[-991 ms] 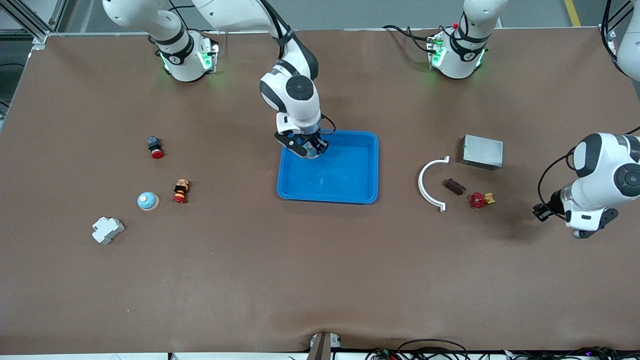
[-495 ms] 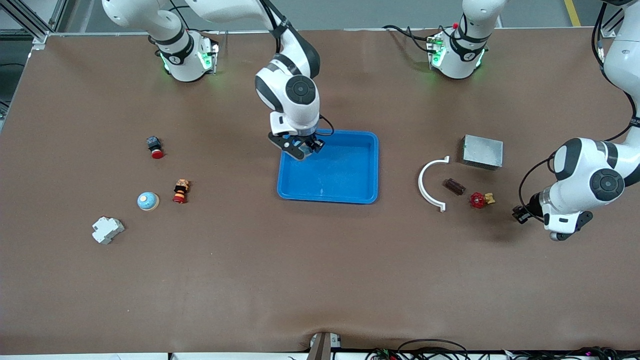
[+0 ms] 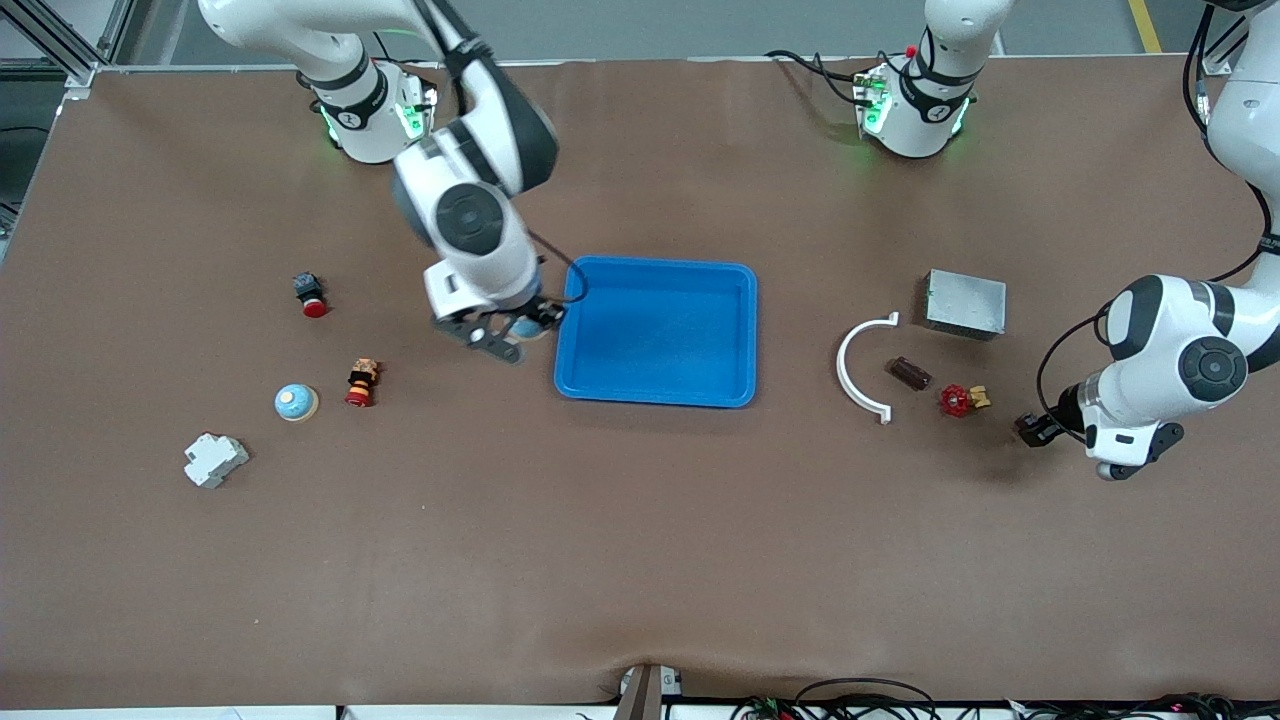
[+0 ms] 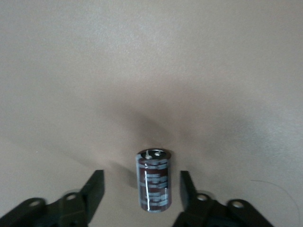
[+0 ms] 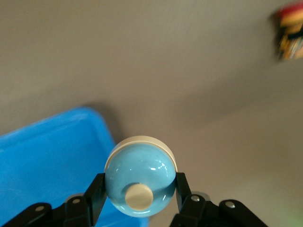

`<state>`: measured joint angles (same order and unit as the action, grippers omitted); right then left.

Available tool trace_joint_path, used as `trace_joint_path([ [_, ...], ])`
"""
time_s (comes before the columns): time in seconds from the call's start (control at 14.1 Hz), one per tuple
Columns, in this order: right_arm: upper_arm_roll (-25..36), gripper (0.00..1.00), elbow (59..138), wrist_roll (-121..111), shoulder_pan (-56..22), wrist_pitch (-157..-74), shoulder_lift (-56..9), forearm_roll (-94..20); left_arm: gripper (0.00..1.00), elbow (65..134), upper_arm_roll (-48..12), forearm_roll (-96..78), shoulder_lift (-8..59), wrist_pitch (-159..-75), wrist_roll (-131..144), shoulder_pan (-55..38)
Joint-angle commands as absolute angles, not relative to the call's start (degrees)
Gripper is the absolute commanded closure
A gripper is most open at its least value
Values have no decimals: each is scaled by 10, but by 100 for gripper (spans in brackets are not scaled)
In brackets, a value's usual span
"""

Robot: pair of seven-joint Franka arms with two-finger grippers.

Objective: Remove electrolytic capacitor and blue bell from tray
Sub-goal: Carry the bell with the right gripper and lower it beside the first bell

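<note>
In the front view the right gripper (image 3: 500, 338) is carrying the blue bell (image 3: 524, 328) over the tabletop (image 3: 640, 540) beside the empty tray (image 3: 655, 395); it should lower before letting go. In the left wrist view the left gripper (image 4: 141, 188) is standing apart around the capacitor lying on its side; lifting straight up is safest. In the right wrist view the bell is sitting clamped

On the brown table (image 3: 640, 560), toward the right arm's end, we see a red-capped button (image 3: 310, 295), and nearer the camera a red and yellow switch (image 3: 361, 382) lying on its side just beside a pale blue dome (image 3: 296, 402); a white breaker (image 3: 214, 459) lies nearest. Toward the left arm's end sit a grey metal box (image 3: 965, 303), a white curved strip (image 3: 865, 368), a dark brown cylinder (image 3: 910, 373) and a red valve (image 3: 960, 400)
</note>
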<state>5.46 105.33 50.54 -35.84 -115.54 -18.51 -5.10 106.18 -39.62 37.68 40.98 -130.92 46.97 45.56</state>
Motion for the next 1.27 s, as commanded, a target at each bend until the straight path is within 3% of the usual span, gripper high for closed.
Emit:
trace_joint_path([
  [0.0,46,100,1061,401,-285,-1153,-177,-10,0,1066,-415,364,380,-1310,449,463],
  [0.35,46,100,1013,193,-157,-1157,-201,2,0,1049,-453,326,324,-1294,360,464],
  [0.64,45,100,1006,94,-91,-1206,-239,-3,0,1016,-521,316,238,-1149,341,464],
  [0.85,45,100,1000,15,-51,-1248,-278,-4,0,929,-568,268,236,-1041,341,458],
  [1.06,45,100,963,-12,-28,-1273,-332,-3,0,893,-623,264,234,-995,305,455],
  [1.2,45,100,936,-13,-26,-1274,-362,3,0,840,-622,262,252,-952,241,433],
])
